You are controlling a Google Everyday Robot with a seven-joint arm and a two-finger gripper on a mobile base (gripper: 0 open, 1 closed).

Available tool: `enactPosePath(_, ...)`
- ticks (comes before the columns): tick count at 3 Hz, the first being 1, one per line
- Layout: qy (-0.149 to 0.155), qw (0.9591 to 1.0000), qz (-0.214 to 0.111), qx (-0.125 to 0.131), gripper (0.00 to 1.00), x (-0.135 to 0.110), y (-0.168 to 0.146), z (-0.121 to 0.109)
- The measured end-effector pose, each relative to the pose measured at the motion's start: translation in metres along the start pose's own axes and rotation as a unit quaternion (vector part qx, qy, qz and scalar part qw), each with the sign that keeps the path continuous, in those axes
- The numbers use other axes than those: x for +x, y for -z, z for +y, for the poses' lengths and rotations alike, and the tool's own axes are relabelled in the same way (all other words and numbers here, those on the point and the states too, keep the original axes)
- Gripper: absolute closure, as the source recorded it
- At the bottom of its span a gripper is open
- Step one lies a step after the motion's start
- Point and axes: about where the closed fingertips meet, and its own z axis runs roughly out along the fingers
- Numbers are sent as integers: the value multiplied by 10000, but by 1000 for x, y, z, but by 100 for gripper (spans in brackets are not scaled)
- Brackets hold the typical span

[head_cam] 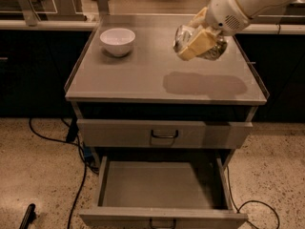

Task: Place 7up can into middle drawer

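Note:
My gripper [198,43] is shut on the 7up can [181,37], a dented silver can held on its side between the yellowish fingers [196,45]. It hangs in the air above the right half of the cabinet top, casting a shadow on it. The middle drawer [164,185] is pulled open below, wide, shallow and grey, with its dark bar handle at the front edge [162,222]. It holds nothing. The gripper is well above and behind the drawer.
A white bowl [117,40] stands on the cabinet top [124,80] at the back left. The upper drawer [164,134] is shut. Black cables [76,175] lie on the speckled floor at the left and right of the cabinet.

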Motion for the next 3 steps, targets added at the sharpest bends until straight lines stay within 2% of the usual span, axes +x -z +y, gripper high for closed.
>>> enactPosePath(1, 104, 9993, -121, 340, 100, -19, 21, 18)
enactPosePath(2, 104, 9993, -121, 340, 100, -19, 21, 18)
enactPosePath(3, 40, 9990, -216, 391, 100, -11, 14, 34)
